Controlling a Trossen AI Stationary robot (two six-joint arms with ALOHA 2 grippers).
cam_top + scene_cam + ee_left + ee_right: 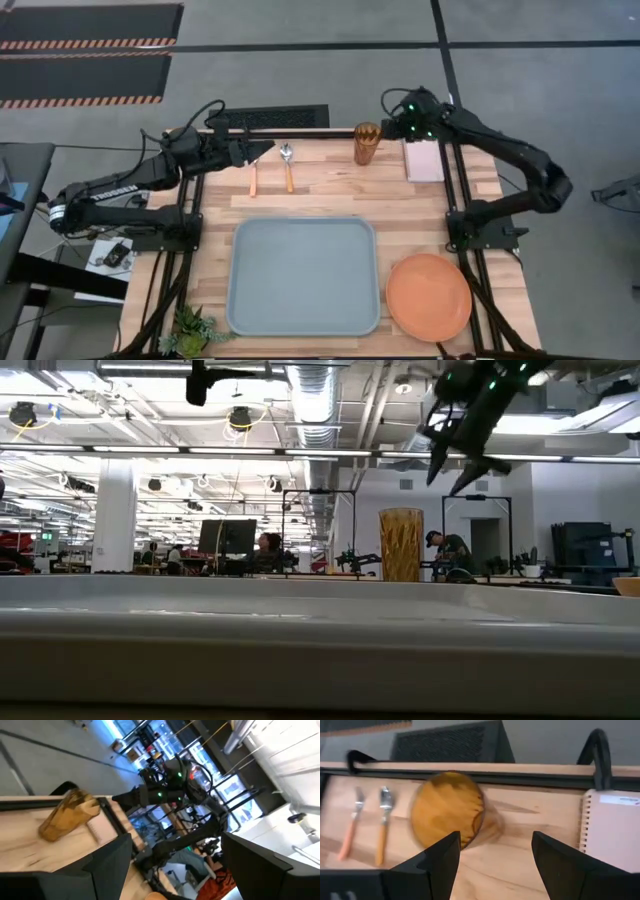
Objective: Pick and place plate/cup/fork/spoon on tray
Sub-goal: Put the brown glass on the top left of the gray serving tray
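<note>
The right gripper [388,127] is hovering at the far edge of the table, just beside the cup [367,143] at about its two o'clock in the high view, with its fingers [432,865] spread wide and nothing between them. In the right wrist view the amber ribbed cup [447,809] is showing its open mouth just ahead of those fingers, so the step in hand looks like the approach to pick up the cup.

The cup is standing upright on the wood at twelve o'clock from the tray [304,275], well apart from it. The tray is lying bare near the table's near edge. The orange plate [429,295] is resting on the table just beside the tray at its three o'clock. The fork [254,176] and spoon [288,166] are lying side by side at the tray's eleven o'clock, handles pointing toward it.

The left gripper [262,152] is waiting over the fork's tines, fingers [112,857] apart and empty.

The next move seems to call for shifting the right gripper over the cup, lowering the open fingers around its ribbed wall, and closing gently enough that the tall tumbler does not tip.

A pinkish spiral notepad [424,160] is lying at the cup's three o'clock.
</note>
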